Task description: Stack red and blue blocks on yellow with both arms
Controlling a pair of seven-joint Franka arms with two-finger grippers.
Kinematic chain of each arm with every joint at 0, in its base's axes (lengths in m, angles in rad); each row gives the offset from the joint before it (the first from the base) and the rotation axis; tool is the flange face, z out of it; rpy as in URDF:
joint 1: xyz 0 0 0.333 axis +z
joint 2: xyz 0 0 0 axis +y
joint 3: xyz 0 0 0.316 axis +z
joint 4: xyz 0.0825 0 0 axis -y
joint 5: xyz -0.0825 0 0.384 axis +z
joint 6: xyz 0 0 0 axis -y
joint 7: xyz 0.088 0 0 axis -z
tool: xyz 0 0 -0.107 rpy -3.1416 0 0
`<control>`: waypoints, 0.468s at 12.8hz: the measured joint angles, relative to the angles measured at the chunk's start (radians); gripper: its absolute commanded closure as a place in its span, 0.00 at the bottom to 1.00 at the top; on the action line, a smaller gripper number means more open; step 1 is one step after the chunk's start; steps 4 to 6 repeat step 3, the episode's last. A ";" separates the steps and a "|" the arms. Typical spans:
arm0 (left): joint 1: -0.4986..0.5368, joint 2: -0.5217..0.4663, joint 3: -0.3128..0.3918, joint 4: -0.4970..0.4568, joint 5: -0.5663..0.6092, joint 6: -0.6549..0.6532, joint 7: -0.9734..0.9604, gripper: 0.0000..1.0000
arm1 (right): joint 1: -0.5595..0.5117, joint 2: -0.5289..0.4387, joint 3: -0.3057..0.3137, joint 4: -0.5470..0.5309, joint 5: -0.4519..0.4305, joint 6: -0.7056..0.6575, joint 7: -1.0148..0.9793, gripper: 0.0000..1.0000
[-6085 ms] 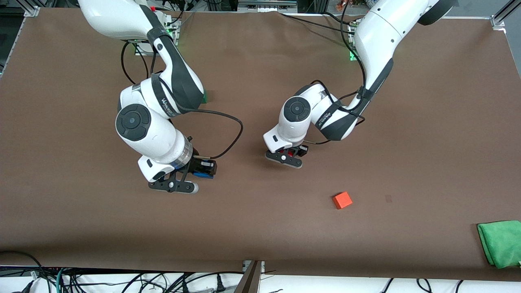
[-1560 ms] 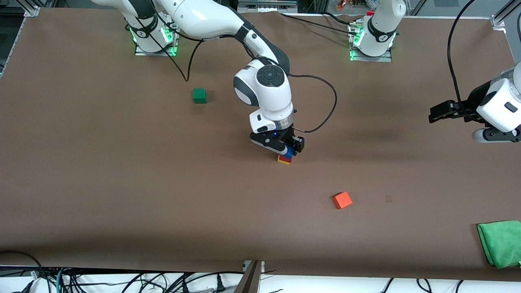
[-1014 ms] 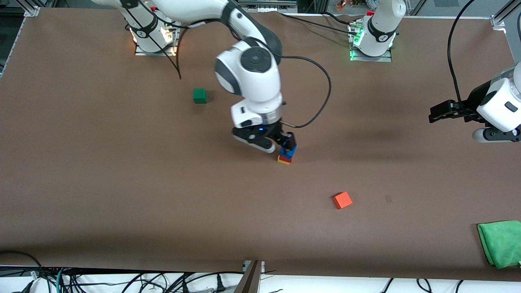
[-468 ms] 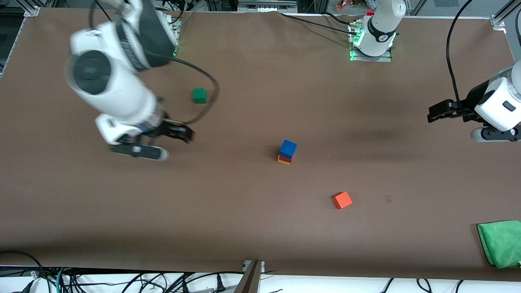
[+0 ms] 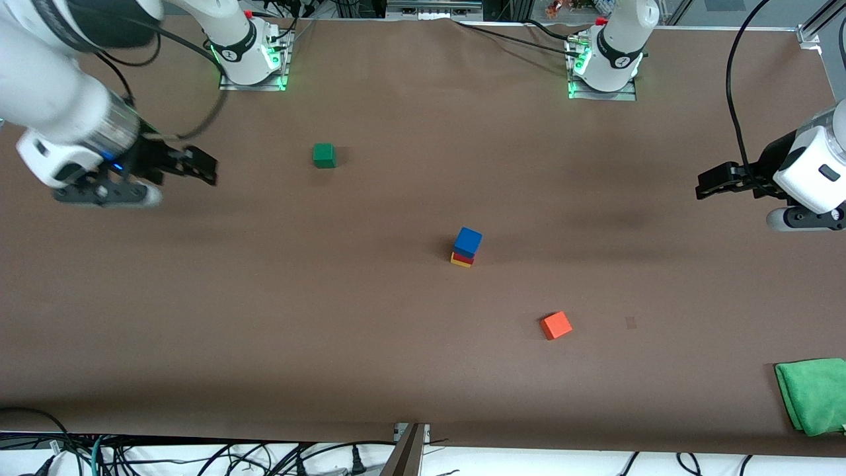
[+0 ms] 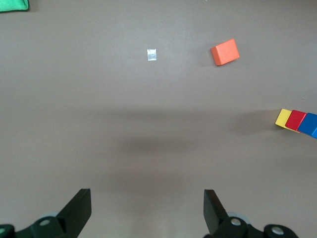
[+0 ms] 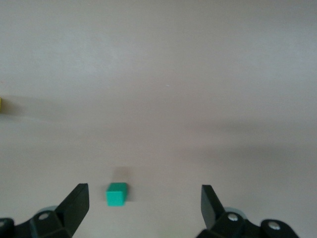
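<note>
Both pincers hung wide apart and held nothing — my right pincer (image 5: pixel 192 165) over the table (image 5: pixel 264 330) at the right arm's end, my left pincer (image 5: pixel 717 182) over the left arm's end. Mid-table stood the stack: blue block (image 5: pixel 468 242) on the red block (image 5: pixel 464 257), red on the yellow cube (image 5: pixel 460 262), free of either pincer. From the left wrist I saw the three leaning as one row. An orange cube (image 5: pixel 556 325) lay nearer the front camera; a green cube (image 5: pixel 324 155) lay farther from it — toward the right arm's end. A green cloth (image 5: pixel 814 395) sat at the table's corner by the left arm's end.
</note>
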 measured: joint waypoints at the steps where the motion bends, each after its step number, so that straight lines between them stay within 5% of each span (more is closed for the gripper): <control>1: 0.000 0.000 0.000 0.001 0.000 0.001 0.000 0.00 | -0.052 -0.042 0.040 -0.043 -0.018 0.010 -0.021 0.00; 3: 0.000 0.000 0.001 0.003 0.000 0.002 0.000 0.00 | -0.144 -0.072 0.144 -0.072 -0.041 0.020 -0.028 0.00; 6: 0.000 0.000 0.001 0.003 0.000 0.002 0.000 0.00 | -0.144 -0.072 0.144 -0.072 -0.041 0.020 -0.028 0.00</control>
